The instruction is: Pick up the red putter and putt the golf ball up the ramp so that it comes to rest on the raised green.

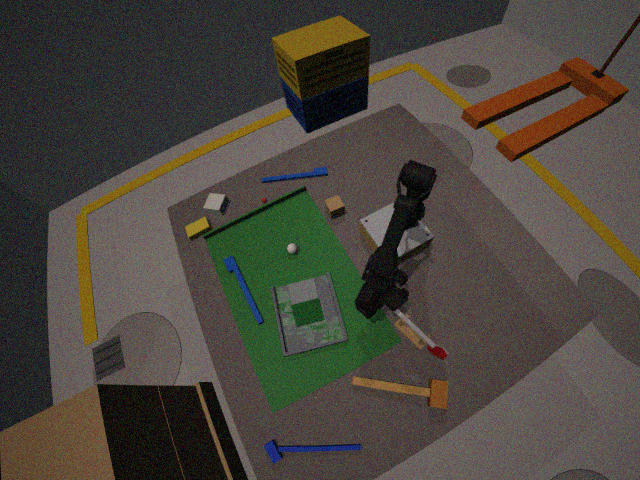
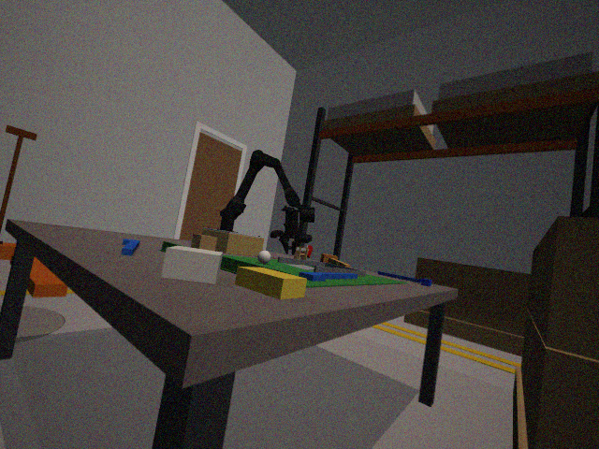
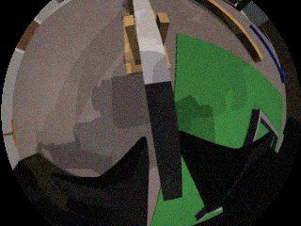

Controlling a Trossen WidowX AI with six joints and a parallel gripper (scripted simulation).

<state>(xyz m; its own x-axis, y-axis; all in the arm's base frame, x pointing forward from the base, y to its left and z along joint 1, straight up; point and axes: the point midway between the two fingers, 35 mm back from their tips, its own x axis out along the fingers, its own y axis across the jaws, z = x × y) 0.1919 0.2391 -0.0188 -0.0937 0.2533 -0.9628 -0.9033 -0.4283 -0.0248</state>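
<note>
The red putter (image 1: 416,329) (image 2: 309,251) (image 3: 154,66) has a red head, pale shaft and black grip. It lies on a small wooden rest (image 1: 407,333) (image 3: 134,69). My gripper (image 2: 292,250) (image 3: 161,138) is low at the grip end, fingers partly closed on either side of the black grip; narrow gaps still show in the wrist view. In the top view the arm hides the fingertips. The white golf ball (image 1: 292,248) (image 2: 264,256) sits on the green mat (image 1: 248,232). The raised green (image 1: 308,312) is a dark green square in a grey framed platform, with a light grey ramp (image 1: 303,290) facing the ball.
An orange mallet (image 1: 392,386) lies beyond the mat's corner. Blue putters lie on the mat (image 1: 242,293), at the back (image 1: 294,176) and at the near edge (image 1: 320,448). White (image 1: 215,202), yellow (image 1: 197,227) and tan (image 1: 334,205) blocks stand around the mat. A dark rail (image 1: 253,212) edges it.
</note>
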